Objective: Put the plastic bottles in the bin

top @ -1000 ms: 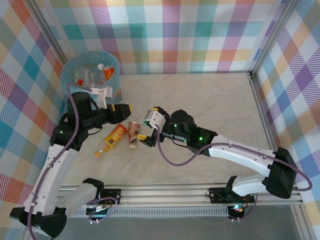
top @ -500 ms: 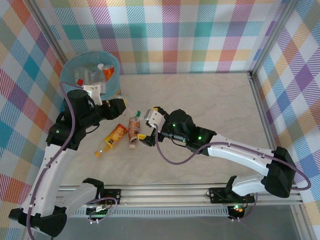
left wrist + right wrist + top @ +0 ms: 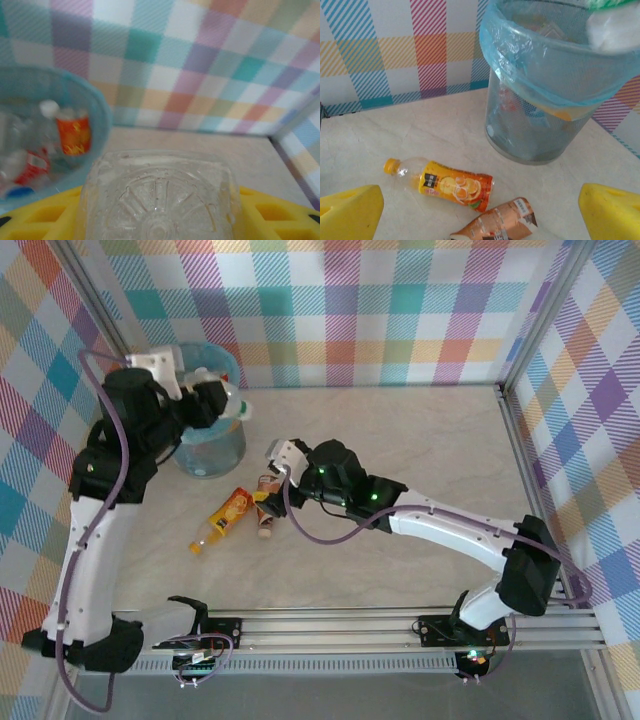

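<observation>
The left jaws pinched a clear bottle (image 3: 159, 200) over the bin's (image 3: 205, 455) rim; released there, it might clip the edge and tumble out. The right jaws hung spread above a brown bottle (image 3: 495, 225).

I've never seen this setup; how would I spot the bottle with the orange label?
Find the big round bin with the blue liner at the far left. Two bottles lie on the tabletop in front of it. The orange-labelled bottle is the left one, with a yellow-orange cap and fruit on its label, unlike its brown-labelled neighbour.
</observation>
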Controlling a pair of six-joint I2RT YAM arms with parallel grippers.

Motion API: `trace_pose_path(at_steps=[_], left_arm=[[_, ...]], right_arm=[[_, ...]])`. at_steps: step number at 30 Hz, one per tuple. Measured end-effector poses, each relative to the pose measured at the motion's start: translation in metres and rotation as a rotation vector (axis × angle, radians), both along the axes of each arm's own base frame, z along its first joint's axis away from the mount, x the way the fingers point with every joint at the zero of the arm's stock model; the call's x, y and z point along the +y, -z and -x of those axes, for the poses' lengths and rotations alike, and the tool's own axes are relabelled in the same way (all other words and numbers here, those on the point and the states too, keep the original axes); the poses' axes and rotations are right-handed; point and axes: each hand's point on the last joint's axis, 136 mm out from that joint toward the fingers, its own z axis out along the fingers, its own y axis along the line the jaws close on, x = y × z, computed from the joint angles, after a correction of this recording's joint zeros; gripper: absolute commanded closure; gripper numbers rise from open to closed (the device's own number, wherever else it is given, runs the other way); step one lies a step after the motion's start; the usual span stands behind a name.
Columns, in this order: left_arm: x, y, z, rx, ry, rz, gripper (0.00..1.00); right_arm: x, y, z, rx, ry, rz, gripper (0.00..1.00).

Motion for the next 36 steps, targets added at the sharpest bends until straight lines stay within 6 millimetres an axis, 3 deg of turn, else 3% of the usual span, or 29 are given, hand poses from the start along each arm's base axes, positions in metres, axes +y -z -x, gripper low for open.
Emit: trace_pose_path(at_steps=[4,8,10,15,22,36], left_arm=[[0.036,-0.023,-0.030,-0.023,-0.131,-0.037,1.00],[0.069,-0.017,-0.065,0.022,-0.235,-0.062,1.00],[0.079,-0.004,-0.085,0.063,-0.260,-0.067,1.00],[0.097,0.055,-0.131,0.223,-0.266,-0.060,1.00],[0.091,0.129,-0.156,0.428,-0.183,-0.024,1.00],[0.074,0.197,-0.187,0.528,-0.076,0.005,0.99]], right_arm=[[0.012,-0.006,-0.008,0.026,0.002,0.003,0.00],[0.025,-0.009,-0.016,0.063,-0.005,0.000,0.00],[0.030,-0.007,-0.016,0.081,-0.016,0.005,0.00],[0.034,-0.001,-0.013,0.117,-0.039,0.025,0.00],[0.032,0.006,-0.010,0.158,-0.033,0.044,0.00],[0.027,0.025,-0.007,0.222,-0.017,0.078,0.00]])
